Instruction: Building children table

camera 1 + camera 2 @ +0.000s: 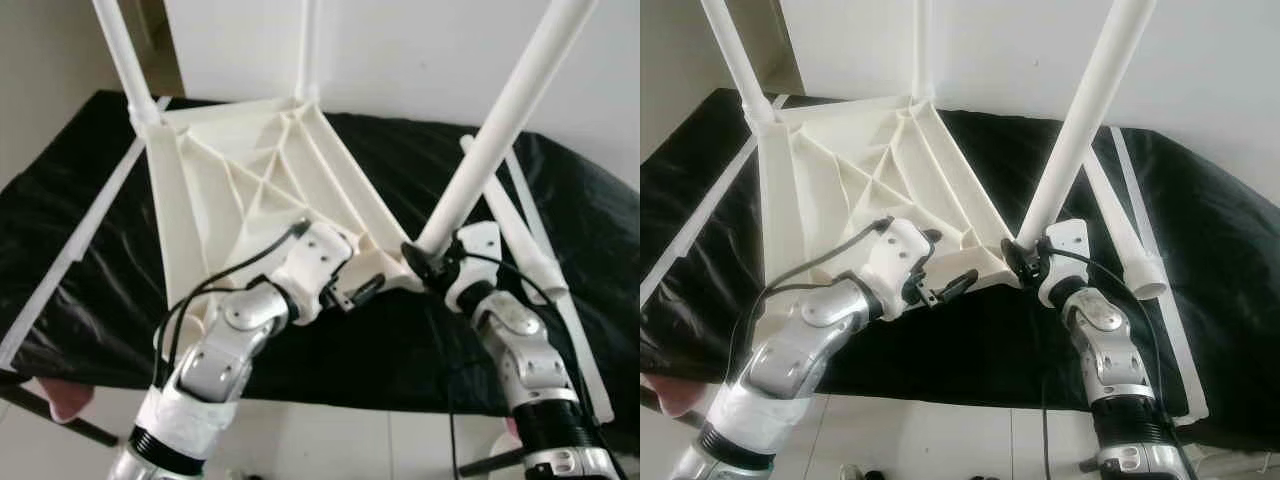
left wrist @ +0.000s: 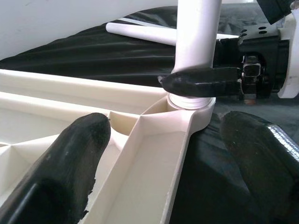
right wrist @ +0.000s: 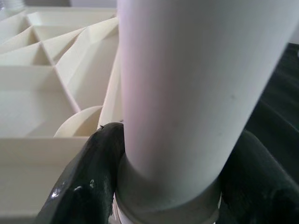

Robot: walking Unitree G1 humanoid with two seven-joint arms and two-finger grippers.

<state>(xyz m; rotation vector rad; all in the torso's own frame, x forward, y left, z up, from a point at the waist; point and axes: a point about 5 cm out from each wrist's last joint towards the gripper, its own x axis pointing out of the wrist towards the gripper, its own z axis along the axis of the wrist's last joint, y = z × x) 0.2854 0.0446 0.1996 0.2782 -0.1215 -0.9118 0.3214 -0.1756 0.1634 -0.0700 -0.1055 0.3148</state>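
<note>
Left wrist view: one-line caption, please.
Right gripper clamps white plastic table leg at cream ribbed tabletop's corner socket.

Landmark: upturned white tabletop [image 1: 250, 180] on the black cloth [image 1: 90, 260].

Near right corner crowded: leg [image 1: 500, 120] standing in the socket, right gripper [image 1: 425, 262] clamped round its base, left gripper [image 1: 350, 290] spread open across the near edge just beside it. Far corners blocked by two more upright legs [image 1: 125, 55]. Right of the tabletop, a loose leg [image 1: 520, 235] and white strips lying on the cloth. Open ribbed middle of the tabletop free from above. Bare cloth clear along the near left side.
</note>
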